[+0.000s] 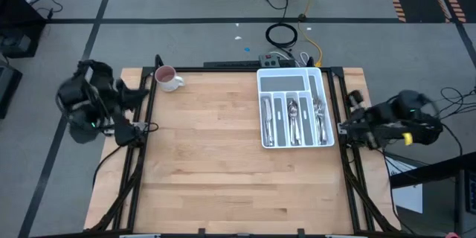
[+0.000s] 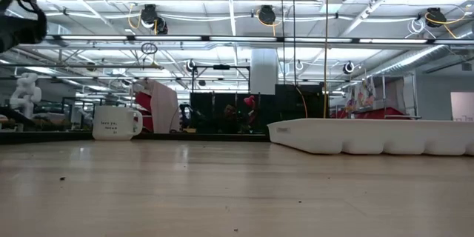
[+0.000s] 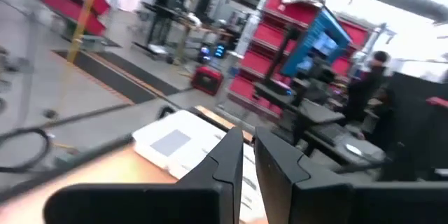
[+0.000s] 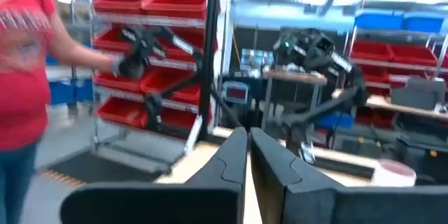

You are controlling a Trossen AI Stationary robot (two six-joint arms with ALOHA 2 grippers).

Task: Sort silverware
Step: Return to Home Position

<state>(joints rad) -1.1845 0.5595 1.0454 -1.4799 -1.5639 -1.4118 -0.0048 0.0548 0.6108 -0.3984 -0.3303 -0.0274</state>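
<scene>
Table's tray holds silverware lying lengthwise along slots.

You have the pale wooden table top open across its middle and near half. Only the white compartmented plastic tray, far right, and the white-and-pink mug, far left corner, stand in your way.

Silverware in white tray (table's right), mug opposite
</scene>
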